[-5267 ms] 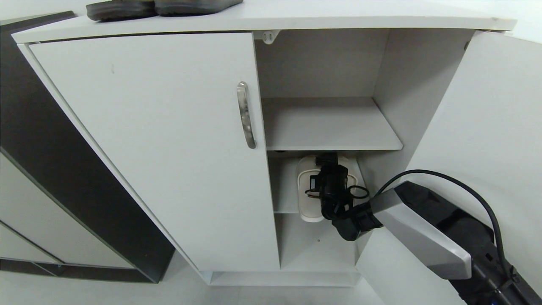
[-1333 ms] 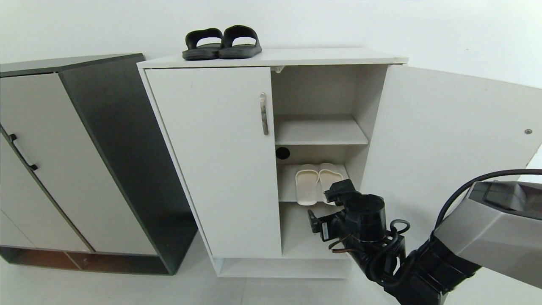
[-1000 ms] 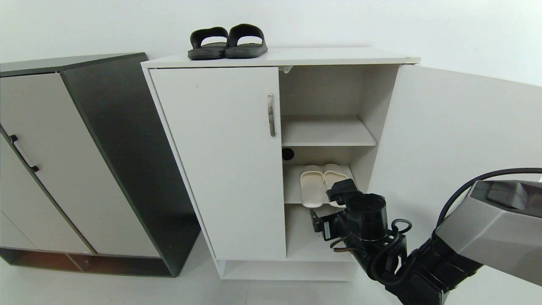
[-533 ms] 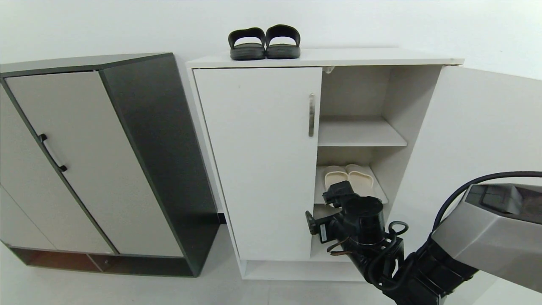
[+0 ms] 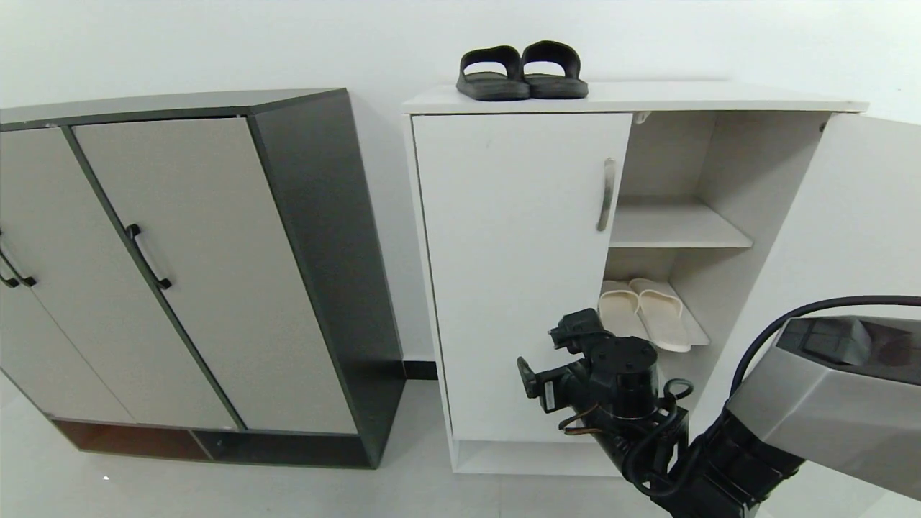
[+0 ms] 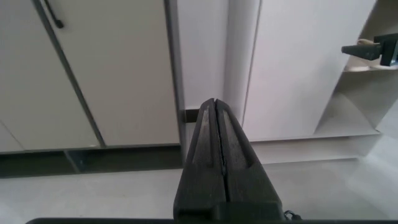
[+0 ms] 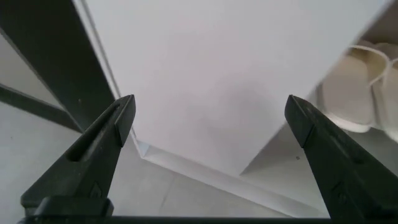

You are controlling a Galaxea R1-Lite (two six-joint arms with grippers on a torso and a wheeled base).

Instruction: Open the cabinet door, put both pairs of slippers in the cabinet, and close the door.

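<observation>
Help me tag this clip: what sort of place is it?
Likely a bare indoor room set up like an entryway: a white cabinet with cream slippers on a shelf, black slippers on top, and a dark cabinet beside it against a plain wall.

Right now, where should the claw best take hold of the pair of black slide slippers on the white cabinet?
Probably the inner sides where the black slide slippers touch, from the front: they lie side by side near the white cabinet's front edge.
</observation>
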